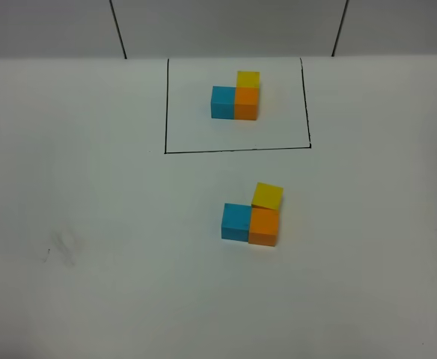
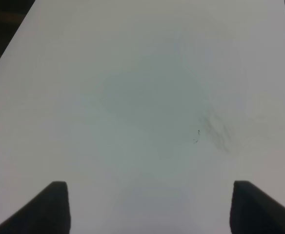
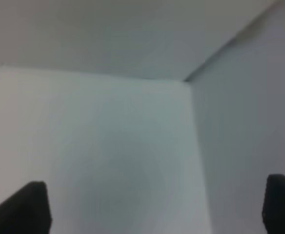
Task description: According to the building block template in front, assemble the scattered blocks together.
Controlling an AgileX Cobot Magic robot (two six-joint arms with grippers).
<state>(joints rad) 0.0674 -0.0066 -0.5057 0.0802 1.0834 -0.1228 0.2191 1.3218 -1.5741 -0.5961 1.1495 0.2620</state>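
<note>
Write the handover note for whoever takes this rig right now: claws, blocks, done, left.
Left claw: open, empty, over bare table.
Right claw: open, empty, facing bare table and wall; no blocks in its view.
Template: blue, orange, yellow L inside the drawn black frame, at the back of the table.
Loose blocks, nearer the front: blue block and orange block sit side by side; yellow block is behind the orange one but twisted slightly out of line.
Done: the L is essentially assembled, same colour layout.
Left: probably just squaring the yellow block against the orange.
</note>
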